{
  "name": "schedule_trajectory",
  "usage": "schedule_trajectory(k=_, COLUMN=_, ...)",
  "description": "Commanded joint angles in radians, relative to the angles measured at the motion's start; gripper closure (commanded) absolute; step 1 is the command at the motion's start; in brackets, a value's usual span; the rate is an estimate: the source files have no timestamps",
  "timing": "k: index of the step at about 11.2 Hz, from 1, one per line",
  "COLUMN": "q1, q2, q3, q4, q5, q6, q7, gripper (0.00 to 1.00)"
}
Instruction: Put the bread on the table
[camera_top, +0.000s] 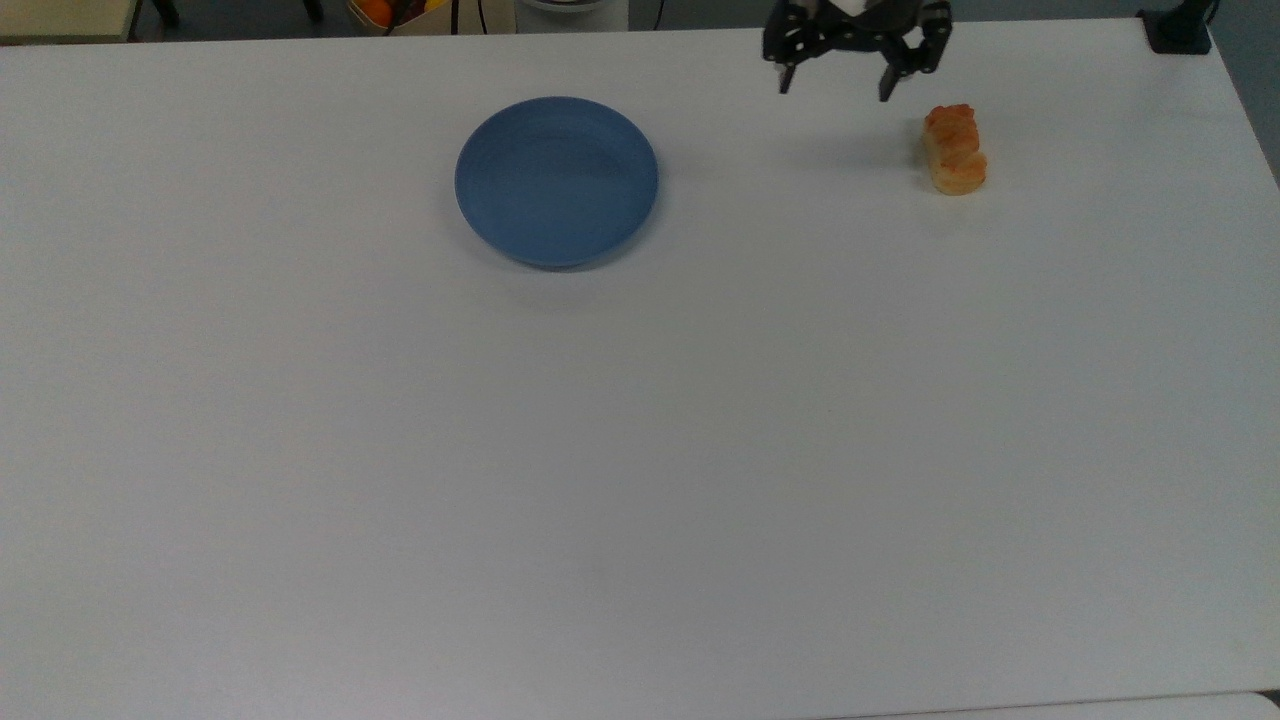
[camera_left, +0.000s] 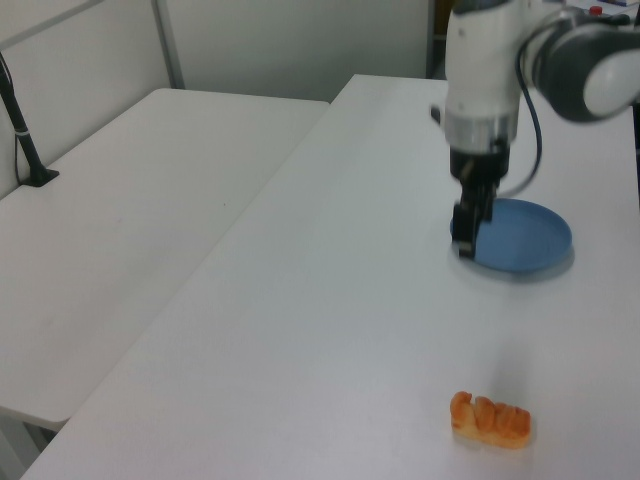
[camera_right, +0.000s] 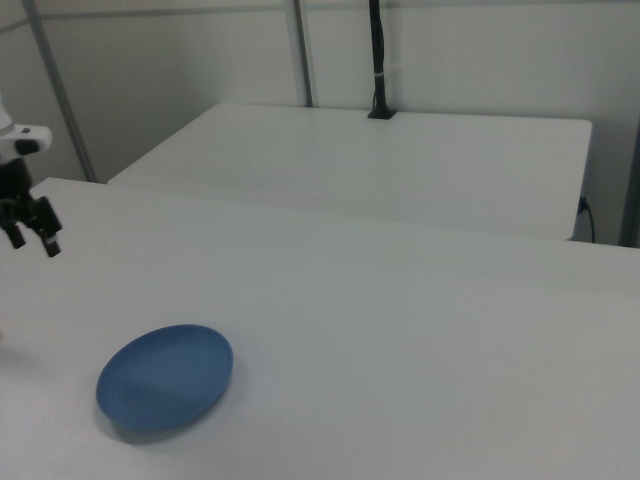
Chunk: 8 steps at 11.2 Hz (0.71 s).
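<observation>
While the tool (camera_top: 834, 78) hangs spread and empty at the top view's upper edge, the bread (camera_top: 954, 148) lies on the counter (camera_top: 640, 450) lower right of it, long axis up-down.

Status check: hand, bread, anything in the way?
Hand open, raised, holding nothing. Bread flat on table, apart from blue plate. Nothing near it.

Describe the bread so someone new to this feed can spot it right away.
Start with the white table and find the round blue plate. In the top view, look well to the plate's right, near the table's far right corner, just past the open gripper: the bread lies there alone. It is a small oblong orange bun with a ridged top, the one warm-coloured thing on the table.
</observation>
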<state>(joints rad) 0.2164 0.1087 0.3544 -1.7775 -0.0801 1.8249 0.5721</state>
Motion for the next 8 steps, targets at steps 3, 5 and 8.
schedule_trajectory(k=3, q1=-0.201, q2=-0.138, q3=-0.161, q4=-0.011, q5=0.051, q6=-0.119, q7=-0.331, gripper=0.00)
schedule_trajectory(k=5, q1=-0.213, q2=-0.136, q3=-0.328, q4=0.021, q5=0.052, q6=-0.119, q7=-0.458, gripper=0.00)
schedule_trajectory(k=8, q1=-0.204, q2=-0.152, q3=-0.435, q4=0.026, q5=0.054, q6=-0.124, q7=-0.569, gripper=0.00)
